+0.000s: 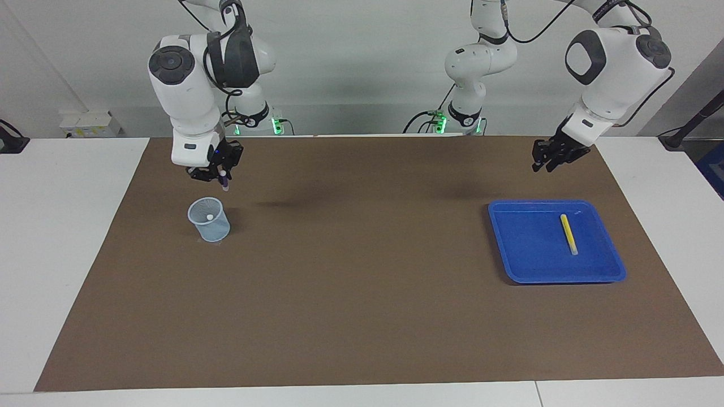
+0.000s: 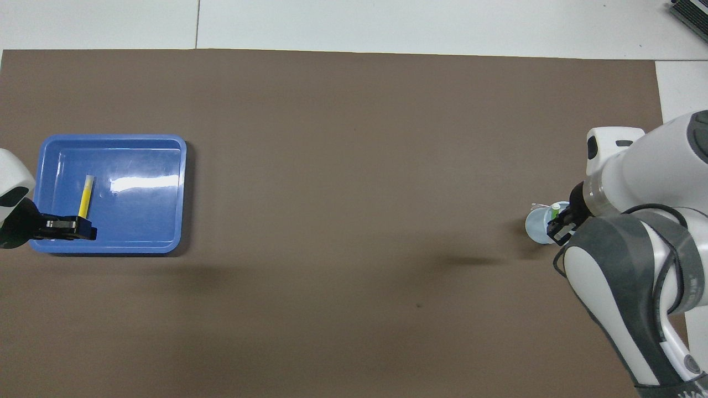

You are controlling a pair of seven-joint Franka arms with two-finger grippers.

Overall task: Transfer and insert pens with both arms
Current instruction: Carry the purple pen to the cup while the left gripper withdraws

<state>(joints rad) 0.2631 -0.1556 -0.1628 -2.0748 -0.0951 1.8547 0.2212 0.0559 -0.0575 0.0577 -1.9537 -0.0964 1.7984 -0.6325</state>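
So, one purple pen (image 1: 225, 182) is pinched in the fingers of the right gripper (image 1: 222, 176), hung just over the cup (image 1: 208, 220) at the right arm's end of the bench (image 1: 362, 316). Its long axis runs nearly upright, tip pointed down at the cup. One pen with a whitish cap and a bit of green (image 2: 555, 209) is seen standing in that cup. One yellow pen (image 1: 568, 233) is laid flat in the blue tray (image 1: 526, 265), long axis running toward and away from the robots. The left gripper (image 1: 547, 161) is moving over the tray; how wide its fingers are can't be told.
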